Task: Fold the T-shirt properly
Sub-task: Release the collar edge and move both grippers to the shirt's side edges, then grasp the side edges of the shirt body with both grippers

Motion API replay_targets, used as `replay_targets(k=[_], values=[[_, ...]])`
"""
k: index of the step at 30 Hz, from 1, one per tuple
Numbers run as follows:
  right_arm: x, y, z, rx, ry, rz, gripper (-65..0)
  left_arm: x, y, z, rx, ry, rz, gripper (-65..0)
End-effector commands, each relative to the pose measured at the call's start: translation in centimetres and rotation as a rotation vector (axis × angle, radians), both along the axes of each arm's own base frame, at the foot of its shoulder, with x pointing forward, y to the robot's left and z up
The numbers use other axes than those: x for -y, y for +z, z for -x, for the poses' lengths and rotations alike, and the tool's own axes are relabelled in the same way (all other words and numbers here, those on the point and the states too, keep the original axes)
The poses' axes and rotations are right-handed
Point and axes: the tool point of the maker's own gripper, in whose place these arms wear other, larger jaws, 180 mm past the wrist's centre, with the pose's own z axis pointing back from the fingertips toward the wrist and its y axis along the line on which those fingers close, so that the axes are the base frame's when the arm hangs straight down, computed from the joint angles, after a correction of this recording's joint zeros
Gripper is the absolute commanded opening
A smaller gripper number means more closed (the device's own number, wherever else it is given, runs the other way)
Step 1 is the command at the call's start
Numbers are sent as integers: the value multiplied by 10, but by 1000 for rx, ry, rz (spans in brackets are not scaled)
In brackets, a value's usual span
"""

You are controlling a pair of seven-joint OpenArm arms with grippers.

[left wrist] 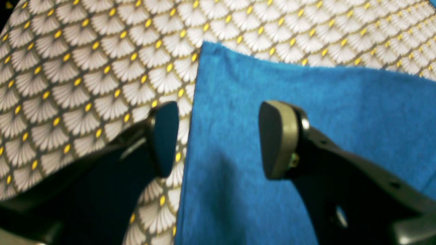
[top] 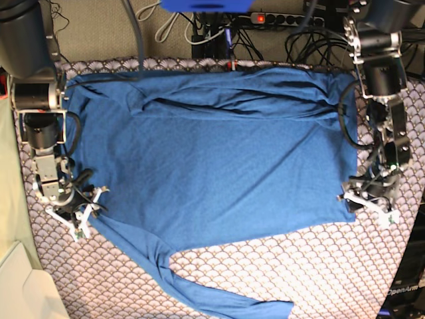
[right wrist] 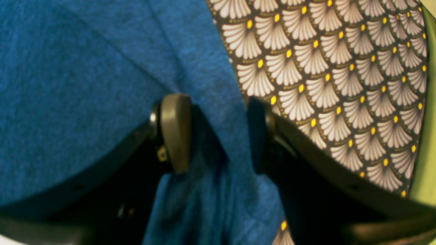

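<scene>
A large plain blue T-shirt [top: 212, 159] with long sleeves lies spread across a table covered by a cloth [top: 312, 266] patterned with white fans and yellow dots. In the base view the shirt fills the middle of the table, with folds of fabric bunched along its edge at 12 o'clock, and one sleeve [top: 219, 296] trails off toward 6 o'clock. The left gripper [left wrist: 218, 139] sits at the shirt's edge at 3 o'clock in the base view; its wrist view shows the jaws spread apart, straddling the shirt's straight side edge, one fingertip [left wrist: 165, 137] over the patterned cloth and the other over blue fabric, gripping nothing. The right gripper [right wrist: 218, 134] is at the shirt's edge near 8 o'clock in the base view; its jaws are also parted, with a rumpled strip of blue fabric running between them, not pinched.
</scene>
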Motion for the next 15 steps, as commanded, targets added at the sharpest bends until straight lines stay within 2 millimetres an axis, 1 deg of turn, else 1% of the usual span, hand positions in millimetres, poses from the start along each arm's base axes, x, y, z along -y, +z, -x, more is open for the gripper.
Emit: replay_targets(k=[1,3,6,8,11,15], values=[[5,10,-7,26,-2,14,-396,-11,19,-12,60,18,-20,-279],[2,7,-5,19,1,11,-449,-14,14,-14,66,32,-15,-279],[0,5,-4,13,3,12,-577,-18,7,-20,69,50,-2,-279],[0,5,-4,12,3,12,-648,-20,3,-22,71,61,5,-279],[2,1,0,2,-2,14,-650,-22,-4,-20,70,75,9,-278],[2,-1,2,-2,-2,14,-650,-25,-9,-21,100,94,6,-277]])
